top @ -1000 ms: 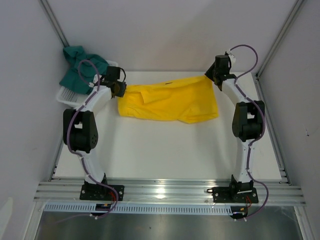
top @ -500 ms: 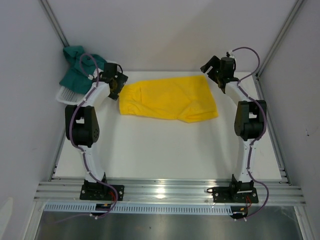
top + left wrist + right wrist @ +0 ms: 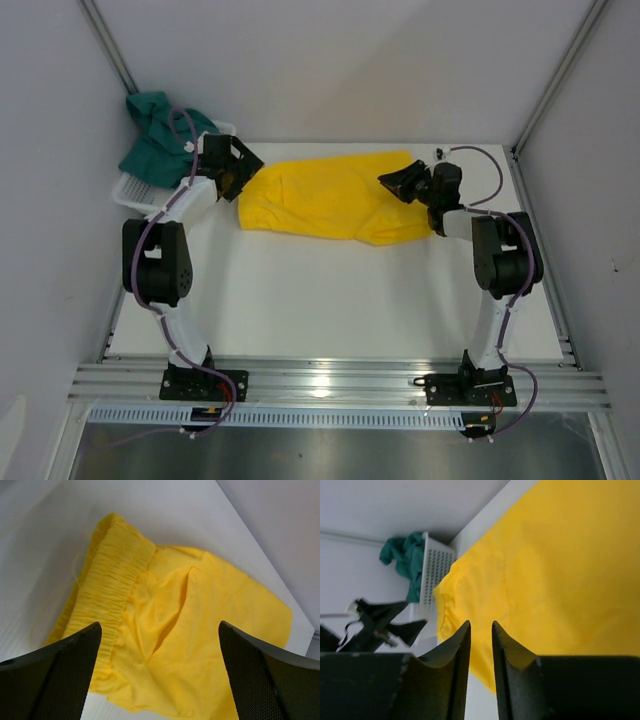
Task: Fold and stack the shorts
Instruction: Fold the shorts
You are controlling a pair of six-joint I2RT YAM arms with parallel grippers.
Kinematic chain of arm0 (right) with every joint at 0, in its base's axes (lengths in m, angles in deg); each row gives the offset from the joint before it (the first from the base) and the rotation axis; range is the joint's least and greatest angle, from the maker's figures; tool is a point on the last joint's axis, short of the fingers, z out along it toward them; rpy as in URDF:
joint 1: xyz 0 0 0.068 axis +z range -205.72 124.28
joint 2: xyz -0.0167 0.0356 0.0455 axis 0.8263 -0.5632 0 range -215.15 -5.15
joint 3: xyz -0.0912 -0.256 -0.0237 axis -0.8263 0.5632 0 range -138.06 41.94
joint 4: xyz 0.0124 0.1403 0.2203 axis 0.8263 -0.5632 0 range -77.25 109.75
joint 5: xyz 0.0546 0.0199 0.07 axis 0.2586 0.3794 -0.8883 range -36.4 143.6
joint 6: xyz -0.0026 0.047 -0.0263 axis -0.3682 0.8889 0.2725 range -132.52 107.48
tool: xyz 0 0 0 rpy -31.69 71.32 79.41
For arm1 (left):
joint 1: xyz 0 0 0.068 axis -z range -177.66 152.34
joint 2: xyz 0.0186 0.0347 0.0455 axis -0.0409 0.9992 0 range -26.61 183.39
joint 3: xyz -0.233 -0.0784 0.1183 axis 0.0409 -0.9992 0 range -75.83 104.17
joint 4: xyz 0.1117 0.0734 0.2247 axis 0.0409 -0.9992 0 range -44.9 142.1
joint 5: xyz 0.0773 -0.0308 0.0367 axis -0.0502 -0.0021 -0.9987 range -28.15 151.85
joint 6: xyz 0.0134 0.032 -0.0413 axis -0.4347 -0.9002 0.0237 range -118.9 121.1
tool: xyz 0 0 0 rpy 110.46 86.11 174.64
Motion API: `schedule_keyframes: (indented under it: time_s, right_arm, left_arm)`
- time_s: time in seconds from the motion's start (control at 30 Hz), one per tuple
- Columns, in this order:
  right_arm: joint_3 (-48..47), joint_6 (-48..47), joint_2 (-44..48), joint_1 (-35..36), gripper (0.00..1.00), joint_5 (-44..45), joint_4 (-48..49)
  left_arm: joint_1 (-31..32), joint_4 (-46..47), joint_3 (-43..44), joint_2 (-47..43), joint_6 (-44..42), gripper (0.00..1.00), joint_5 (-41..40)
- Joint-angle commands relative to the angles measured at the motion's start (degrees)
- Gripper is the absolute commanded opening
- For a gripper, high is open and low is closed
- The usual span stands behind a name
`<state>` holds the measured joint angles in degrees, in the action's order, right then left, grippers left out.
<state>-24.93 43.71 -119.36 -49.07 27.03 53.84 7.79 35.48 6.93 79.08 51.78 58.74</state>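
Observation:
The yellow shorts (image 3: 325, 195) lie spread across the back of the white table, waistband (image 3: 115, 575) to the left. My left gripper (image 3: 240, 170) hovers at their left edge, open wide, with only fabric (image 3: 210, 595) showing below between its fingers (image 3: 160, 625). My right gripper (image 3: 395, 183) hangs low over the right part of the shorts (image 3: 560, 570), pointing left. Its jaws (image 3: 481, 624) stand a narrow gap apart with nothing between them. The teal shorts (image 3: 160, 135) are heaped on the white mesh basket (image 3: 135, 190) at the back left.
The basket (image 3: 437, 562) with the teal shorts (image 3: 402, 555) sits against the left wall beside my left arm. Grey walls close in both sides and the back. An aluminium rail (image 3: 330, 385) runs along the near edge.
Both grippers let go of the yellow shorts, which settled flat. The left gripper opened wide and tilted. The right gripper swung forward and left over the shorts, and its jaws narrowed.

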Motion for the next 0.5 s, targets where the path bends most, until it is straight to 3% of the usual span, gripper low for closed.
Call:
schedule_keyframes:
  time_s: [0.0,0.3,0.47]
  right_arm:
    - [2.09,5.99,-1.45,4.23,0.25,-3.05,14.24]
    - [10.17,9.52,-6.11,7.67,0.17,1.77,21.90]
    - [17.20,6.18,-4.62,7.41,0.17,7.14,19.88]
  left_arm:
    - [0.52,3.87,4.68,5.13,-3.65,0.99,6.09]
    - [1.49,4.23,8.56,13.75,-2.95,0.99,6.18]
    - [1.58,5.72,8.73,16.56,-2.77,0.99,7.25]
